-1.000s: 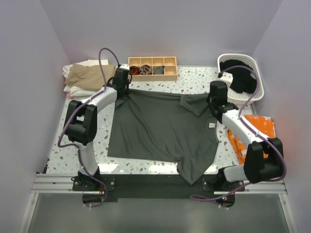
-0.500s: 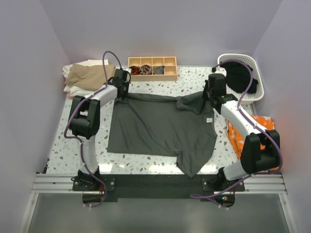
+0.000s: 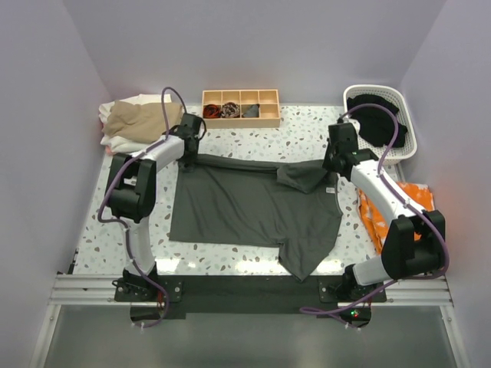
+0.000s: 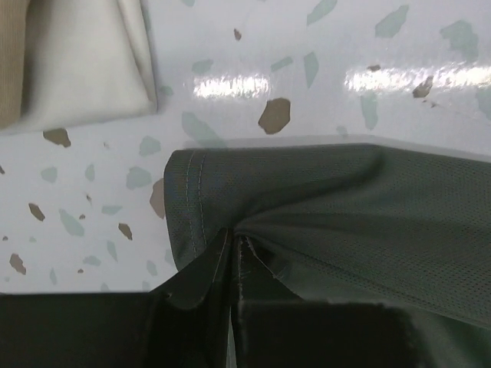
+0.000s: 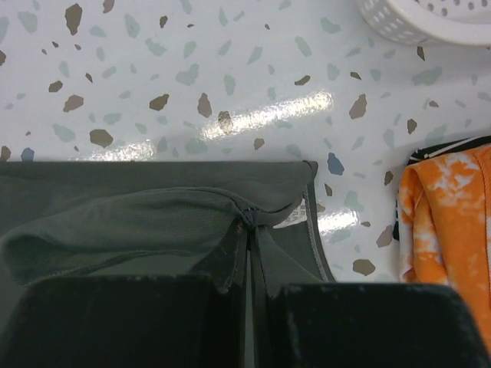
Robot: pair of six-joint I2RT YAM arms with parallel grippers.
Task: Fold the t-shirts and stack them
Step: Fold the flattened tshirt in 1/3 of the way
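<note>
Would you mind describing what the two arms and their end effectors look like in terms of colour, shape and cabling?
The left arm and right arm have white link shells with chunky black joint housings. A thin purple cable loops loosely along each. The left end effector and right end effector each have two slim, tapering, matte-black fingers. No markings are legible.

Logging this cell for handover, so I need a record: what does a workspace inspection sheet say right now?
Surface: speckled table, glare patches.
Job's things: charcoal t-shirt spread out, far corners pinched; tan and white shirts stacked far left; black garment in white basket.
Clutter: wooden tray, far edge; orange cloth, right.
Grippers: left gripper and right gripper shut on the t-shirt.
Cables: purple cables loop above both arms.
Surroundings: lavender walls; nothing else seen.
</note>
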